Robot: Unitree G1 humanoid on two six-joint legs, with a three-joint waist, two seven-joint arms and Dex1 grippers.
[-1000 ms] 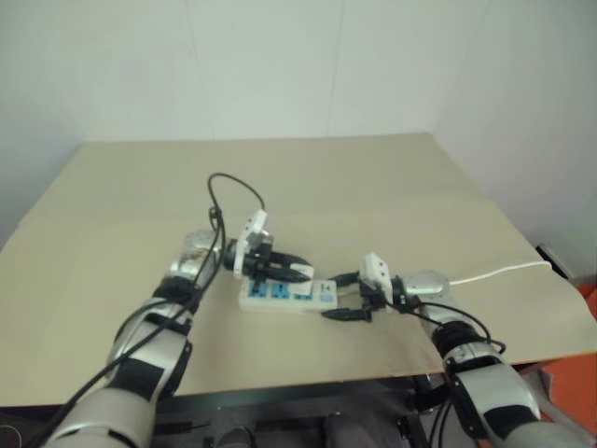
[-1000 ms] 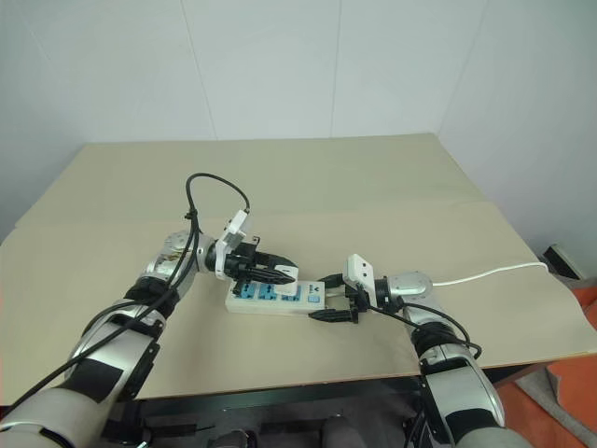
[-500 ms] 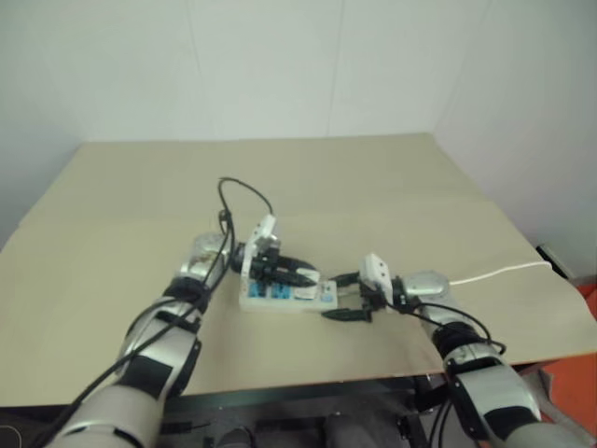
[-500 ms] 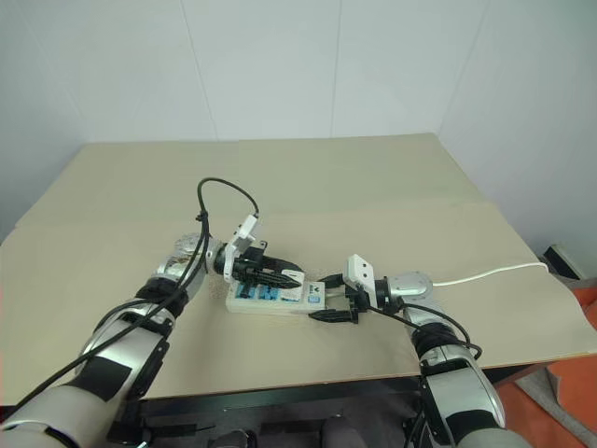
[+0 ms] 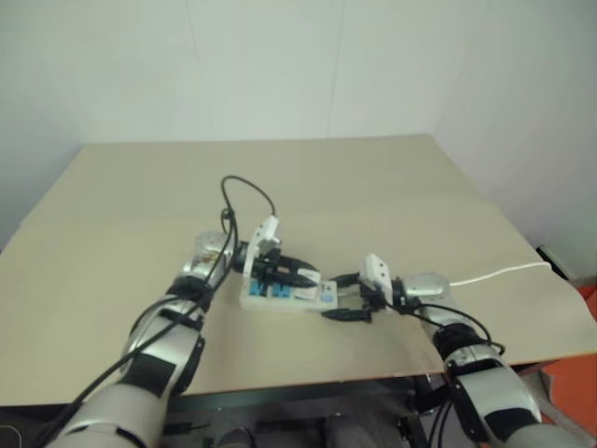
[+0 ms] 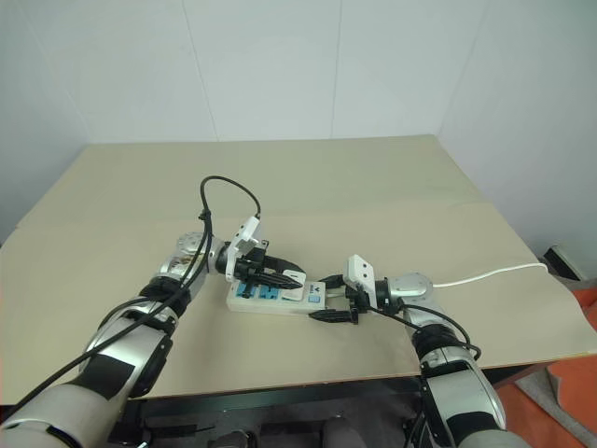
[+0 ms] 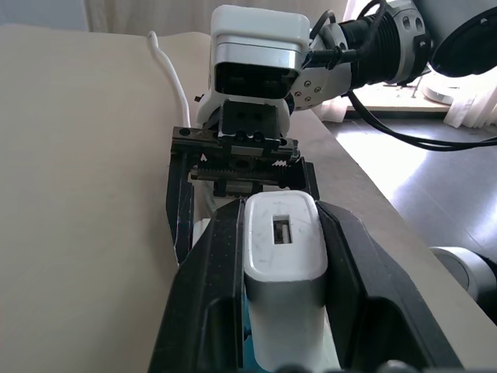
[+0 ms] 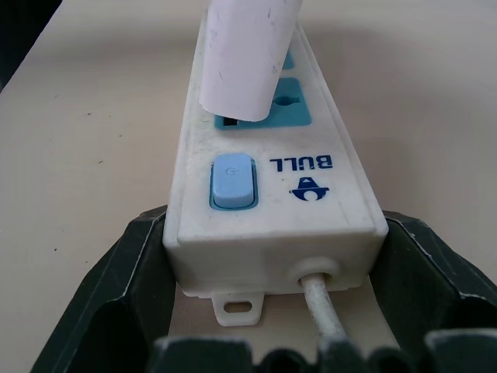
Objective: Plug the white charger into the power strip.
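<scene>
Nearest the robot, the right gripper [image 6: 328, 297] reaches in from the right with its two black fingers [image 8: 116, 287] set wide apart against the two sides of the cord end of the long flat white plastic power strip [image 6: 276, 298], holding it on the tan tabletop [image 6: 392, 187]. The right wrist view shows that end closely: a pale blue rocker switch [image 8: 231, 181], a blue printed logo [image 8: 311, 172] beside it, and the thin white cord [image 8: 320, 311] leaving the end wall between the fingers. The cord [image 6: 490, 273] then runs off across the table towards the right edge.

Just beyond the switch, the small boxy white plastic charger [image 8: 242, 54] stands over the nearest blue socket face [image 8: 289, 105], tilted slightly, its lower end at the socket; whether it is fully seated cannot be told.

Farther along, the left gripper [image 6: 284, 276] comes in from the left over the strip, its black fingers [image 7: 210, 295] closed tight on the charger [image 7: 283, 268], one on each side. A black cable [image 6: 224, 201] loops up above the left wrist. The strip lies near the middle of the table, slightly angled, between the two arms.
</scene>
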